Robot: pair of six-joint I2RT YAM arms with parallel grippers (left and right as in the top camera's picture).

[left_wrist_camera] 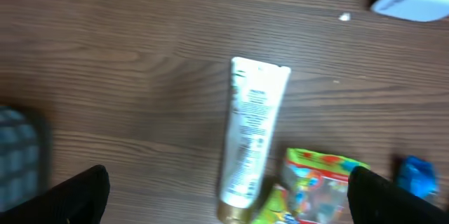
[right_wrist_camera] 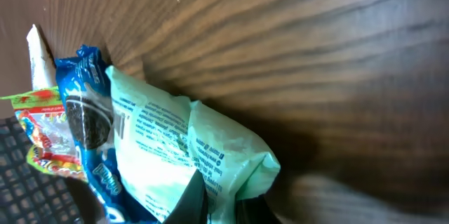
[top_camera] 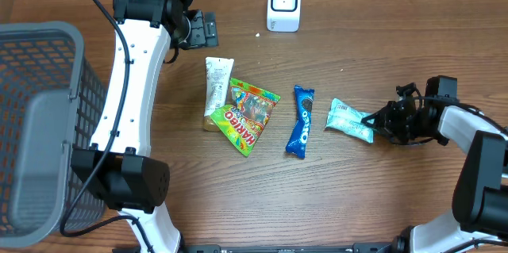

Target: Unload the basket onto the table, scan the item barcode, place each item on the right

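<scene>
Grey basket [top_camera: 48, 150] stands left — mint packet [top_camera: 348, 118] pinched by right pincer [top_camera: 371, 120].

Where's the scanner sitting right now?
Overhead, the white scanner stands at the far edge of the table, near the middle, beyond the white tube and the Oreo pack. The left wrist view catches it top right.

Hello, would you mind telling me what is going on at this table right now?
The right pincer is shut on one end of a mint-green snack packet, apparently to carry it to the white barcode scanner at the far side of the table. The left pincer hangs open near a white tube, holding nothing. An Oreo pack and a Haribo bag lie untouched on the table.
</scene>
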